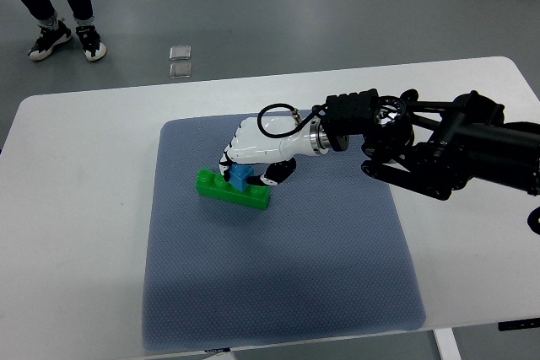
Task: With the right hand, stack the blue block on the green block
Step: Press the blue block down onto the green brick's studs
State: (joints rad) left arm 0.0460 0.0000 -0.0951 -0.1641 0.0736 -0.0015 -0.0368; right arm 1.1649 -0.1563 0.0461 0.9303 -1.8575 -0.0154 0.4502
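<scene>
We see the green block (233,191), a long studded brick, lying on the grey-blue mat (278,292). The small blue block (241,177) sits on top of it, pinched by the right hand (257,153). The mat covers a white table (76,233). Beyond, a person's shoes (66,40) stand on grey floor.

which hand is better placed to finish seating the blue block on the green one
Right. The white right hand is closed around the small blue plastic block, which sits atop the long green plastic brick on the grey mat. No left arm shows in view.
</scene>
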